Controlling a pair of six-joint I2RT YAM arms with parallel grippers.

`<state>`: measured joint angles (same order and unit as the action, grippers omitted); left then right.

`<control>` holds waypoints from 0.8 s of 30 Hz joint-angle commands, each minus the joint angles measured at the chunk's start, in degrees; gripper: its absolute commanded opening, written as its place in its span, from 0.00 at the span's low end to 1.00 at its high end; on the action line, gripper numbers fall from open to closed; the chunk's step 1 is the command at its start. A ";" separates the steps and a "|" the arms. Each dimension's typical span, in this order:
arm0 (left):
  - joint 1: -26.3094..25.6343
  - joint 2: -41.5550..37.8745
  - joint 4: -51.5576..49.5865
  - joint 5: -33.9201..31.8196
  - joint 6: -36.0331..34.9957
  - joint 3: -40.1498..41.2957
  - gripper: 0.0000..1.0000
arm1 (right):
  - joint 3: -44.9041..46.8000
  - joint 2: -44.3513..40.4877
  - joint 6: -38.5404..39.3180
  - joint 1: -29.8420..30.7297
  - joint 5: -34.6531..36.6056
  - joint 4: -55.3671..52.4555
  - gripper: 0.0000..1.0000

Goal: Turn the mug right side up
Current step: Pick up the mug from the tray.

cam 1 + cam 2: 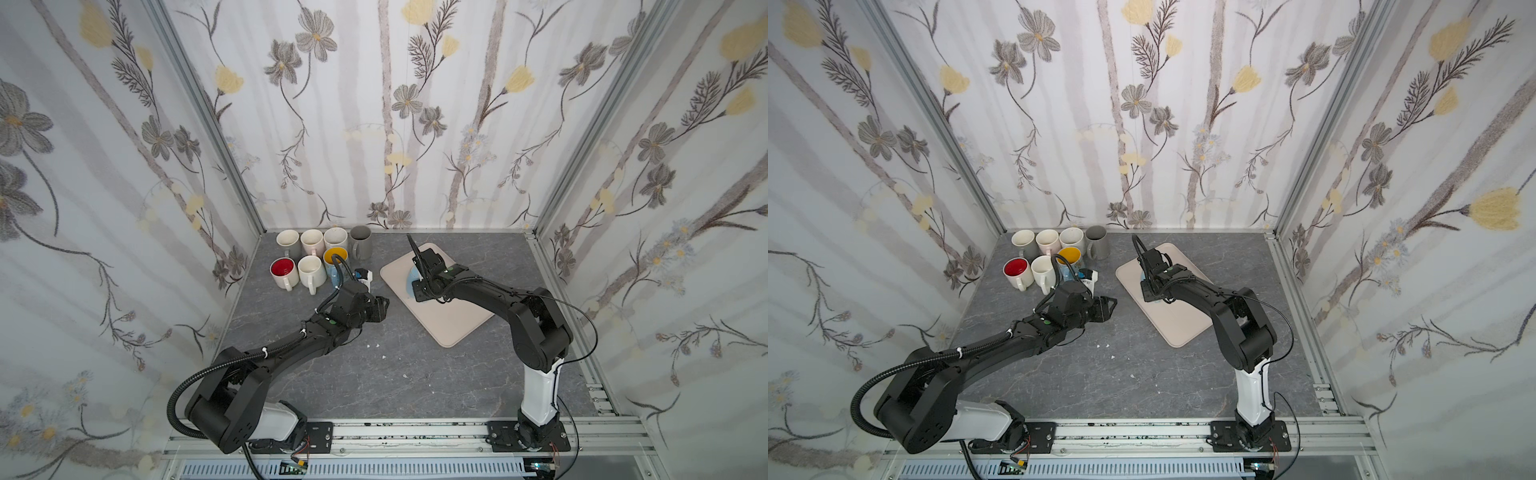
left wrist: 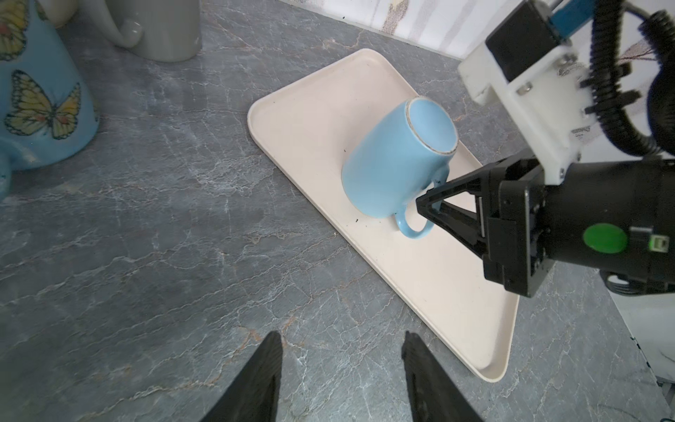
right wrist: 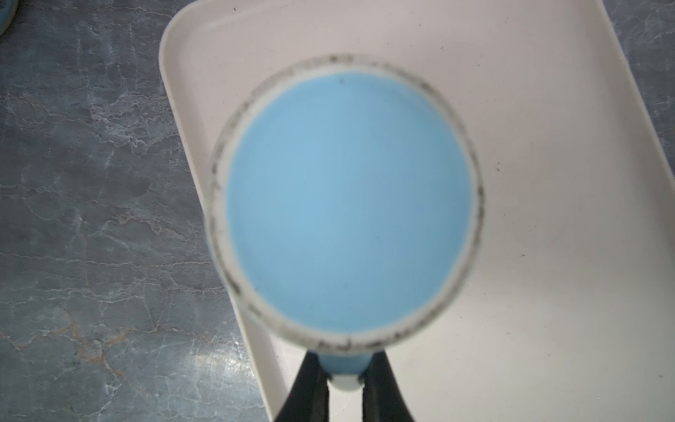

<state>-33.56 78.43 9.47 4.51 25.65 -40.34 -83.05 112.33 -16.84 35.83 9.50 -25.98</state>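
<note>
Blue mug (image 2: 394, 160) is upside down on the cream tray (image 2: 310, 109), with its flat bottom facing up. In the left wrist view it looks a bit tipped. I cannot tell if its rim lies flat on the tray.

The mug looks like glazed clay, so I think it is hard, a bit heavy and smooth. It could slip, and it could chip or break if it fell. The best place to hold it is the handle (image 2: 416, 226), which sticks out from the side.

The right gripper (image 3: 345, 380) is pinched tight on that handle, one finger on each side. A grip on the handle alone may let the heavy cup swing when it is turned, so a slow turn seems wise.

The left gripper (image 2: 341, 365) is partly open and holds nothing. It hangs over the bare table (image 2: 146, 237), near the tray but apart from it.

The table is grey stone with pale cracks, hard and flat. The tray looks smooth, so it may slide.

A butterfly mug (image 2: 40, 102) and a grey mug (image 2: 164, 33) stand well apart from the tray. In a top view the other mugs (image 1: 309, 270) stand with these two in the far corner, all open side up. Walls (image 1: 395, 124) with flowers close in three sides. There is free table all around the tray.
</note>
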 commanded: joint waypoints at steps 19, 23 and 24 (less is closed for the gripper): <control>2.24 -5.30 21.66 14.51 11.95 7.33 0.57 | 19.94 -22.95 -11.70 -0.50 -7.77 28.41 0.00; 1.77 -3.93 29.24 18.29 16.04 7.80 0.58 | 23.22 -26.81 -16.66 -0.77 -10.08 34.14 0.00; 1.52 -3.61 31.40 18.61 17.20 8.06 0.58 | 24.29 -27.89 -18.20 -0.80 -11.02 36.22 0.00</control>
<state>-31.75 74.26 31.38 19.59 38.54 -32.75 -60.20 86.52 -29.74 35.16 1.37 -1.89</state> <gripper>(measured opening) 0.577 0.097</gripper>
